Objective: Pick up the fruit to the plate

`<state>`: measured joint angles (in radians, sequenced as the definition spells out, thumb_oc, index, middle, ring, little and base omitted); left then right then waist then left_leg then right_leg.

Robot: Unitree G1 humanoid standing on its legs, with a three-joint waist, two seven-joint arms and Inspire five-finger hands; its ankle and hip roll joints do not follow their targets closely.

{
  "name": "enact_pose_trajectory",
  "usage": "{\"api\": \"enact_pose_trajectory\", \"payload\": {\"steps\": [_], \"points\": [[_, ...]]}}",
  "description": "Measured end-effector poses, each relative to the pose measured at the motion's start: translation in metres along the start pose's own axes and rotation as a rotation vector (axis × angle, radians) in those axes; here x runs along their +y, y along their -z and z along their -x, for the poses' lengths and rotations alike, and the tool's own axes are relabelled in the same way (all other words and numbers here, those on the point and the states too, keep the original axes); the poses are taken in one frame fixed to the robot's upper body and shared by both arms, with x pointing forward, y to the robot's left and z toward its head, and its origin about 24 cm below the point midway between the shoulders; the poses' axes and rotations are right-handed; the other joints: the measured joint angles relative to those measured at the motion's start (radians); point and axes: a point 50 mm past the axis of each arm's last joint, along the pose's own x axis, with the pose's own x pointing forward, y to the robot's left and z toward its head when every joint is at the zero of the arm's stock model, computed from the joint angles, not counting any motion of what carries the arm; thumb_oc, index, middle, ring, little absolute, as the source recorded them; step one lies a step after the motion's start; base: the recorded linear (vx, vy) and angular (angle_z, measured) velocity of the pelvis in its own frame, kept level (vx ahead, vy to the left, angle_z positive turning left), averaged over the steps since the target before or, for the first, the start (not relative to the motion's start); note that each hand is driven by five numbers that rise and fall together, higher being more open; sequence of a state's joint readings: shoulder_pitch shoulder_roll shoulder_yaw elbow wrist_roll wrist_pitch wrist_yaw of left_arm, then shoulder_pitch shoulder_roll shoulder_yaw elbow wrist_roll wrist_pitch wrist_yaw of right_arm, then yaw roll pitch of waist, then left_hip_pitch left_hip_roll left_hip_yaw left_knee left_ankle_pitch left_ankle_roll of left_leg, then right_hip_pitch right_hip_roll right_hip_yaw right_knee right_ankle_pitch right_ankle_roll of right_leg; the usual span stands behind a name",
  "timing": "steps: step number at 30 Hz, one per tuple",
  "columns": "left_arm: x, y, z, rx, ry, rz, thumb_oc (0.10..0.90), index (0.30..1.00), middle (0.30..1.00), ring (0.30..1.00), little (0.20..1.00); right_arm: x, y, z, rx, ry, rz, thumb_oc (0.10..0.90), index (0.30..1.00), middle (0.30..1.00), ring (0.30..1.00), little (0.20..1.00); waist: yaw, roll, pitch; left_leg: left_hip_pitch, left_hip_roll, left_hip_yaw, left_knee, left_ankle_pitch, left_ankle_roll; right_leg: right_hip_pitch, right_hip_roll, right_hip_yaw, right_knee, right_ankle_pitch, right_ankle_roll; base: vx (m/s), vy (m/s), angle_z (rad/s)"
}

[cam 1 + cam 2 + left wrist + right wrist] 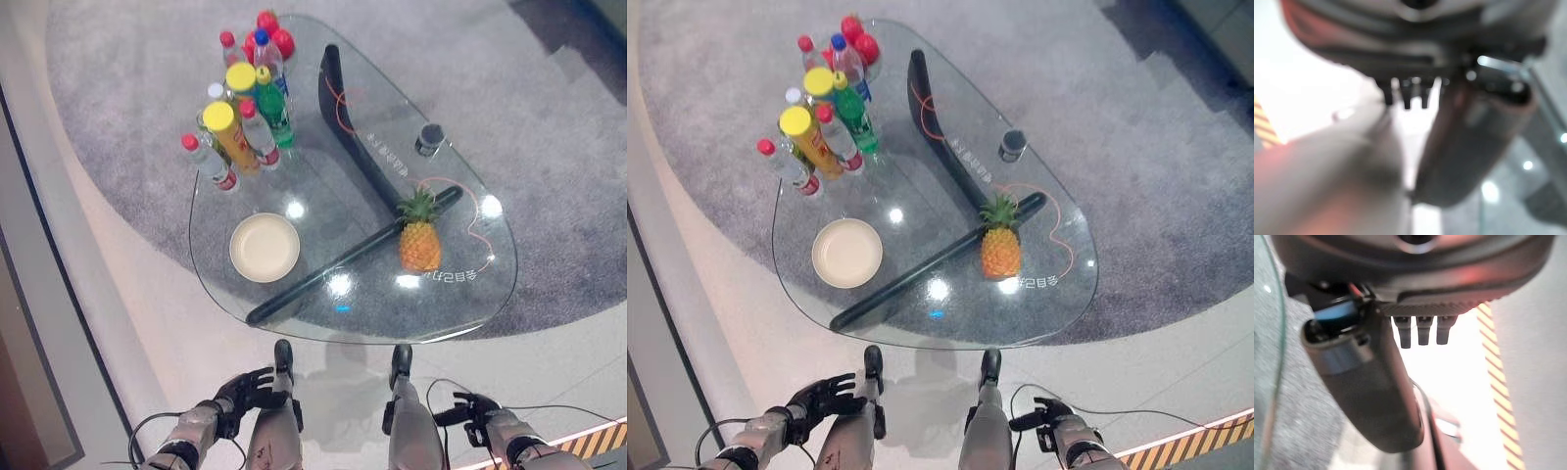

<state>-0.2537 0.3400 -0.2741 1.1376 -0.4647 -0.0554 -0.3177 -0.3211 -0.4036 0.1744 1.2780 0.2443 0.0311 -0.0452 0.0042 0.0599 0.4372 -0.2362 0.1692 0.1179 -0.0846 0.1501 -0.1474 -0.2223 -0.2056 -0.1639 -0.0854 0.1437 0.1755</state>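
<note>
I see the bumpy pineapple [419, 243] upright near the glass worktop's [460, 304] right edge, round plate [265, 247] left; both hands' [253, 389] [472, 409] fingers relaxed, empty

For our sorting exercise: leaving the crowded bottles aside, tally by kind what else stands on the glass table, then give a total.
Pineapple: 1
Plate: 1
Small dark cylinder: 1
Red fruits: 3
Yellow-lidded canisters: 2
Total: 8
</note>
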Motion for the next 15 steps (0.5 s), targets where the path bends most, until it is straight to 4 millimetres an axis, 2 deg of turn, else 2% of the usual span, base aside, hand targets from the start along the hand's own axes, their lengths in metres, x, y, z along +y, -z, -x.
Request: {"api": "enact_pose_trajectory", "payload": {"steps": [3, 4, 6, 8, 11, 15], "points": [[0.0, -0.03, -0.004, -0.121, -0.016, 0.089, 0.8, 0.9, 0.9, 0.9, 0.9, -0.004, -0.033, 0.0, -0.137, 0.059, -0.069, 0.8, 0.9, 0.9, 0.9, 0.9, 0.001, -0.005, 0.021, -0.056, -0.001, -0.009, 0.025, 0.001, 0.0, -0.041, 0.0, -0.003, 0.0, 0.009, -0.002, -0.1, -0.033, 0.05], [0.001, -0.047, -0.006, -0.19, -0.03, 0.135, 0.8, 0.9, 0.9, 0.9, 0.9, -0.006, -0.053, 0.001, -0.212, 0.087, -0.096, 0.8, 0.9, 0.9, 0.9, 0.9, -0.001, -0.007, 0.05, -0.07, -0.001, -0.016, 0.035, 0.001, 0.0, -0.047, 0.0, -0.007, 0.001, 0.014, -0.004, -0.14, -0.026, 0.08], [0.002, -0.066, -0.006, -0.27, -0.059, 0.19, 0.8, 0.9, 0.9, 0.9, 0.9, -0.007, -0.071, 0.003, -0.292, 0.123, -0.119, 0.8, 0.9, 0.9, 0.9, 0.9, -0.002, -0.015, 0.066, -0.102, -0.003, -0.02, 0.049, 0.002, 0.001, -0.07, -0.002, -0.007, 0.002, 0.02, -0.003, -0.12, -0.029, 0.04], [0.006, -0.073, -0.005, -0.304, -0.096, 0.237, 0.8, 0.9, 0.9, 0.9, 0.9, -0.009, -0.084, 0.006, -0.348, 0.155, -0.139, 0.8, 0.9, 0.9, 0.9, 0.9, -0.002, -0.018, 0.068, -0.145, -0.004, -0.023, 0.071, 0.001, 0.002, -0.119, -0.005, -0.002, 0.031, 0.016, -0.004, -0.1, -0.037, 0.0], [0.011, -0.084, -0.003, -0.361, -0.153, 0.29, 0.8, 0.9, 0.9, 0.9, 0.9, -0.01, -0.091, 0.008, -0.396, 0.197, -0.176, 0.8, 0.9, 0.9, 0.9, 0.9, -0.003, -0.021, 0.071, -0.211, -0.004, -0.032, 0.101, 0.002, 0.005, -0.189, -0.008, 0.003, 0.075, 0.009, -0.006, -0.08, -0.024, 0.02], [0.014, -0.1, -0.001, -0.436, -0.211, 0.34, 0.8, 0.9, 0.9, 0.9, 0.9, -0.01, -0.104, 0.012, -0.447, 0.231, -0.204, 0.8, 0.9, 0.9, 0.9, 0.9, -0.006, -0.027, 0.075, -0.286, -0.009, -0.048, 0.158, -0.001, 0.009, -0.295, -0.021, 0.014, 0.202, -0.042, -0.007, -0.09, -0.019, 0.05]]}}
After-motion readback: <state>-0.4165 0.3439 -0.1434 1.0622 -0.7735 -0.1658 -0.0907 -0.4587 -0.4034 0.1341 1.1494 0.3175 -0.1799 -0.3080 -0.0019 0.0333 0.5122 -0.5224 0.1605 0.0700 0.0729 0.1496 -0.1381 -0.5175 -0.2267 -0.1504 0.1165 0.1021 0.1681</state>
